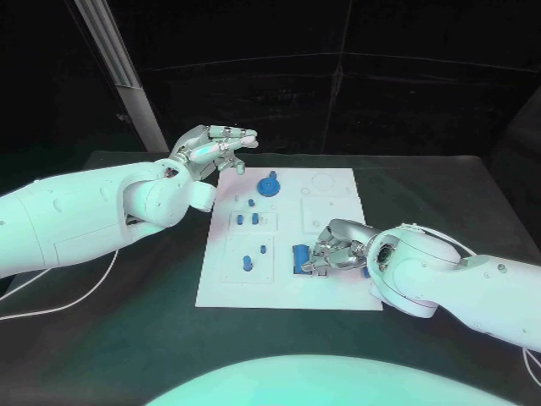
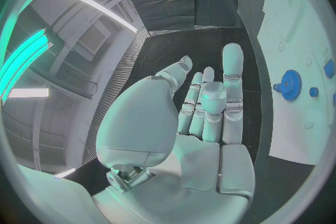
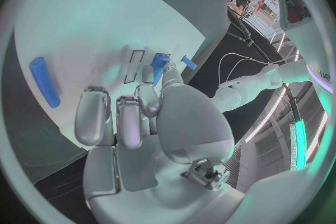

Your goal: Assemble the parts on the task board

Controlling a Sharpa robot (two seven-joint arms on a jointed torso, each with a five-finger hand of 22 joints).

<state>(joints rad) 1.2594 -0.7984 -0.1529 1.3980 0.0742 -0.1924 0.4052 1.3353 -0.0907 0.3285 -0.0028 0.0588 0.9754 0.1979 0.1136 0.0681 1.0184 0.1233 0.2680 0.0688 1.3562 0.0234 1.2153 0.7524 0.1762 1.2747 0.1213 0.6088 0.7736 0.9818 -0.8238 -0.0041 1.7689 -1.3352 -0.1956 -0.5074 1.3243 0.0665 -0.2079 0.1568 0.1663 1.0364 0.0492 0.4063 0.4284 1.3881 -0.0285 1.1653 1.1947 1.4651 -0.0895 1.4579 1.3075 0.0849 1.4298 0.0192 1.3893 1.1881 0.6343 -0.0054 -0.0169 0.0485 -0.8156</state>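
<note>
Reaching in from the left edge of the head view, the left arm (image 1: 76,220) is seen raised over the black table (image 1: 124,288), and its left hand (image 1: 212,150) is held in the upper left of the centre, just off the top left corner of the white board (image 1: 289,292). In the left wrist view this hand (image 2: 203,117) is shown with its fingers (image 2: 233,75) stretched out nearly straight and slightly apart, and nothing is held in it.

In the middle of the frame the board is laid flat on the table. A blue gear (image 1: 268,185) is seen on its upper part, and the same gear (image 2: 290,84) is visible in the left wrist view. Small blue pegs (image 1: 254,220) are found at the board's centre left, and further small blue pieces (image 1: 253,255) lie below them.

Toward the lower right of the board, the right hand (image 1: 333,250) is held above it, fingers curled down. A blue block (image 1: 301,256) is touched by its fingertips on the hand's left side. In the right wrist view a blue piece (image 3: 160,66) is seen pinched at the fingertips (image 3: 149,95), next to a slot in the board, while a blue rod (image 3: 44,81) lies apart on the white surface. The right arm (image 1: 466,283) is extended out to the right edge.
</note>
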